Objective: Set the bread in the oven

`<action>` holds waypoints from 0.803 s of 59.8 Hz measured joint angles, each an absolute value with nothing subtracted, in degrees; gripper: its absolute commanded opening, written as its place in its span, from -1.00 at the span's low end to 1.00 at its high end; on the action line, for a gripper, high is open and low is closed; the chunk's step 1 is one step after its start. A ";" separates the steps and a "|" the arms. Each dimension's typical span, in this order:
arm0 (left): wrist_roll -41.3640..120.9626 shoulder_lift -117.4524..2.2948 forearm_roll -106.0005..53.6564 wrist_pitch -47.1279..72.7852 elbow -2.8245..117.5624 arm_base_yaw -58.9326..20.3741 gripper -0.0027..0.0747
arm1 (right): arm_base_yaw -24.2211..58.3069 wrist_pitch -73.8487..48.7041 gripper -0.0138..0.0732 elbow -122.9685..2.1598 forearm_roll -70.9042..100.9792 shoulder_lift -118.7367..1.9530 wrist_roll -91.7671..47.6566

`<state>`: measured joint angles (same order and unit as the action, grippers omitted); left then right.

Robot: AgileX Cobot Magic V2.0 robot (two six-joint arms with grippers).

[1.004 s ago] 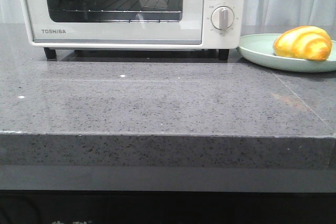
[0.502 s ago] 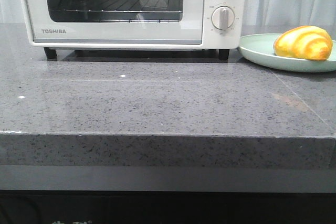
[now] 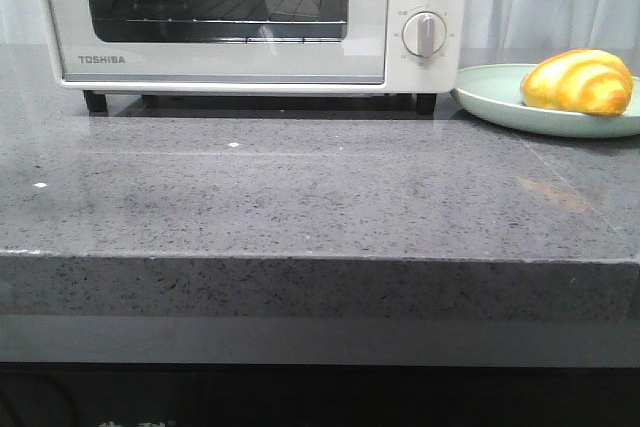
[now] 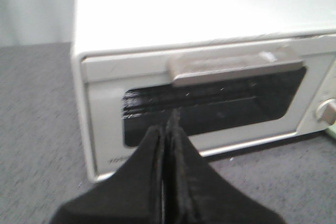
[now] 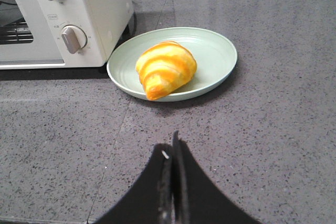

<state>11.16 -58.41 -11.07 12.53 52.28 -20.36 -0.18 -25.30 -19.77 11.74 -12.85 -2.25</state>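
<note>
On the grey table (image 3: 300,197), the bread (image 3: 577,82) is seen lying on a pale green plate (image 3: 490,95) at three o'clock of the oven (image 3: 250,17), whose door is closed. Both the left pincer (image 4: 167,129) and the right pincer (image 5: 172,153) are pressed together, empty, above the table.

The brand name "TOSHIBA" stands on the oven (image 3: 250,17) door's lower left corner; knob markings are unreadable.

glossy bread (image 5: 165,69), speckled stone counter (image 3: 320,197) — polished
</note>
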 measured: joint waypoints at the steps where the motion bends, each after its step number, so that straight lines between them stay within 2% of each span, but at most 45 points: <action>1: 11.16 -59.24 -10.94 12.27 53.10 -20.93 -0.98 | -0.18 -25.30 -0.82 -19.77 11.83 -12.85 -2.25; 13: 11.50 -71.09 -10.21 10.47 64.33 -25.43 -0.98 | -0.18 -25.30 -0.82 -19.77 11.96 -12.85 -2.25; 27: 11.50 -81.99 -10.16 10.27 70.74 -26.27 -0.98 | -0.18 -25.30 -0.82 -19.77 11.96 -12.85 -2.25; 48: 11.50 -84.89 -9.80 8.75 71.81 -26.30 -0.98 | -0.18 -25.30 -0.82 -19.77 11.96 -12.85 -2.25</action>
<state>11.50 -84.89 -9.80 8.75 71.81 -26.30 -0.18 -25.30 -19.77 11.96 -12.85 -2.25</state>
